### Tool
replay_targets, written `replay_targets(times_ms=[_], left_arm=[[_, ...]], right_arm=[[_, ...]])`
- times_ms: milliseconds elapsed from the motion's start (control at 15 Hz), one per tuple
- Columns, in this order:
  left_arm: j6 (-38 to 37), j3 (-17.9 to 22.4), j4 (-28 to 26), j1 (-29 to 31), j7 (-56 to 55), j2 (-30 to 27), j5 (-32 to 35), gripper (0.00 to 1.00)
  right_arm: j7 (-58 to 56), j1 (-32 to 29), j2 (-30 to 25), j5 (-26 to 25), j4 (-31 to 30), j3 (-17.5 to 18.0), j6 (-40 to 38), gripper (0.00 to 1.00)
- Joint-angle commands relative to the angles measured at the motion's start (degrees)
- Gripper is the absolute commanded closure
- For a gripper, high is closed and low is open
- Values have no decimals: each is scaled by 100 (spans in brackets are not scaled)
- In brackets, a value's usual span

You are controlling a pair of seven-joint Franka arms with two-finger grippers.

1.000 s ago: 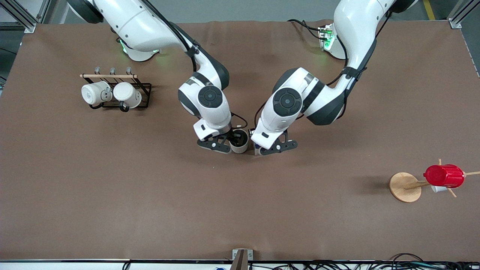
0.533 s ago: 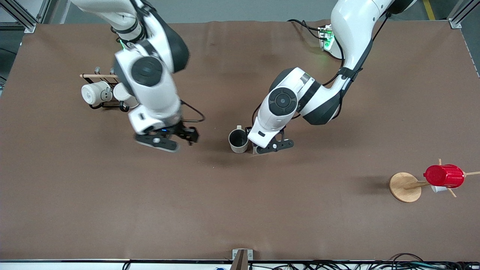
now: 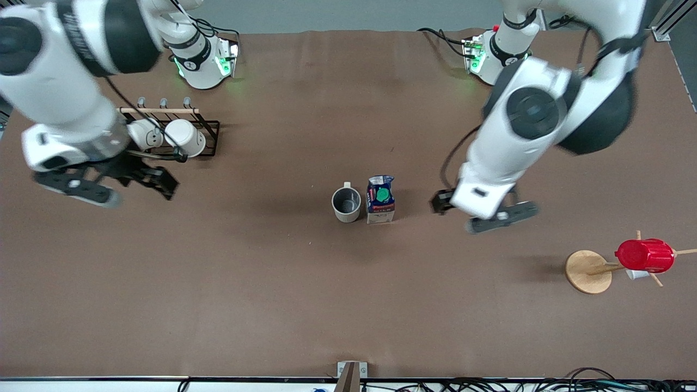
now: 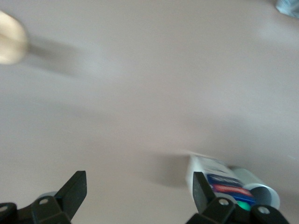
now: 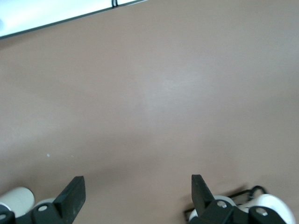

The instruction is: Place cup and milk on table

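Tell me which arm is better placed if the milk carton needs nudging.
Left, probably. The left gripper hangs open high above the table, off to the side of the milk; the right gripper, also open, is by the mug rack.

High front camera overlooks the table (image 3: pixel 348 305); wrist cameras face it closer.

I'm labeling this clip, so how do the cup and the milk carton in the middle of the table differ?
The cup is round, cream-white and open-topped with a grey inside; the milk is a boxy blue and white carton closed by a green cap. The cup has a small handle; the milk has none. Both stand upright side by side on the table, ungripped.
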Motion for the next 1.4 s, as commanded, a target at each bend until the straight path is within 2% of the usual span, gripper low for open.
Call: replay_targets(times_ms=[0,200,333,467,533,600,800,1000,1333], left_arm=[[-264,-70,-200,381,524,-600,221,0],[-650,-53,-182,768,1718,-987,177,0],[-852,-35,-191,1146,2475,-1216,-86,0],[-967,-9,-287,1402,3169,-1523,-271,0],[-1028,17,-392,1411,3329,-1611,-298,0],[-1081,209,-524,1368,3444,-1778,-324,0],[-1020,640,-1296,1306,3927,-2384,-885,0],[-1011,791,-1737,1288,4306,-2763,-949,0],[-1037,835,-1651,1148,4315,-2817,-949,0]], right_arm=[[-797,-50,-496,317,-234,-502,-338,0],[-1577,-269,-734,808,-216,-950,-786,0],[-2116,-270,-744,845,-190,-1224,-937,0],[-2187,-541,-709,836,-120,-1155,-902,0],[-2188,-664,-656,836,98,-989,-928,0],[-2188,-718,-595,810,309,-909,-963,0],[-2353,-902,-585,810,311,-812,-1130,0],[-2724,-859,-594,801,276,-829,-1306,0],[-2724,-868,-603,792,276,-829,-1368,0]])
